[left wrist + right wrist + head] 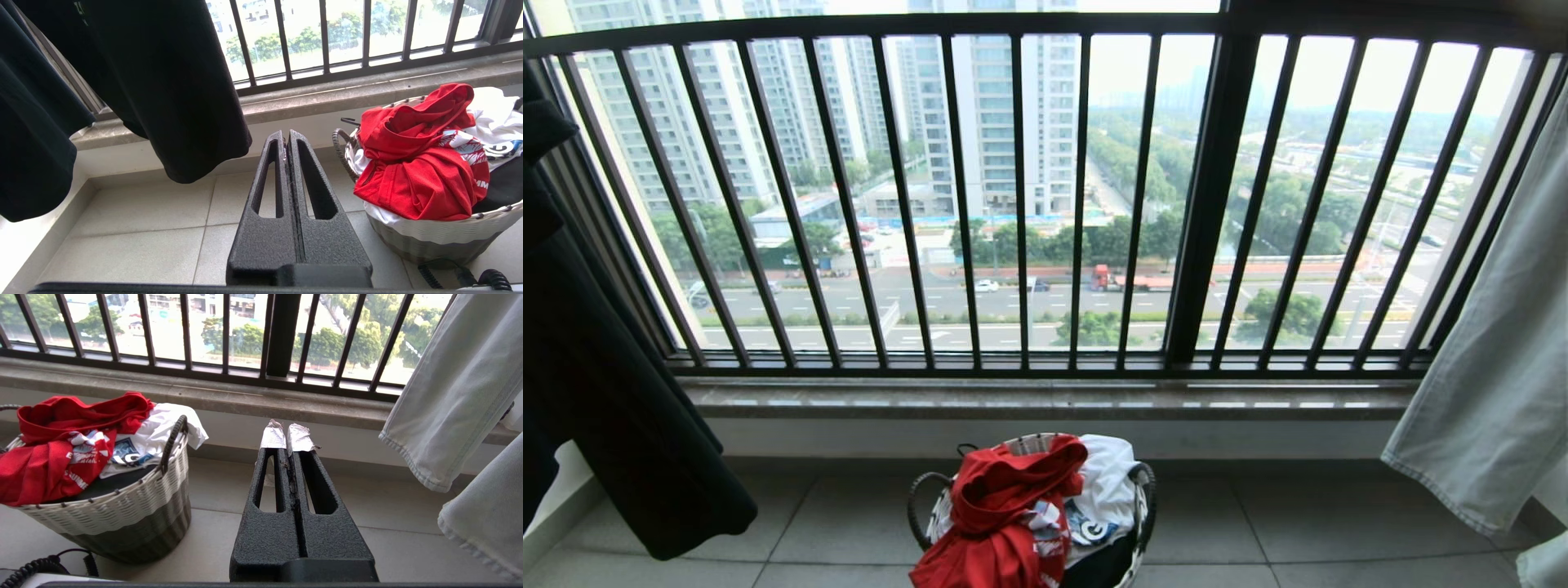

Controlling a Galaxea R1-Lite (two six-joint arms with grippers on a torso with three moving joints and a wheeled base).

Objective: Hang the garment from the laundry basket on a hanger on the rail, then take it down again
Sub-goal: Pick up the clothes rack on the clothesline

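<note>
While the garment (1001,514) lies crumpled on top of the laundry basket (1143,498) on the tiled floor below the window, nothing of the task looks done yet. The left gripper (286,141) and right gripper (286,435) hang empty beside the basket, jaws pressed together; neither hanger nor rail is in view, so picking, hanging and taking down all remain.

Left gripper (286,141) and right gripper (286,435) both closed, empty, pointing level.
</note>
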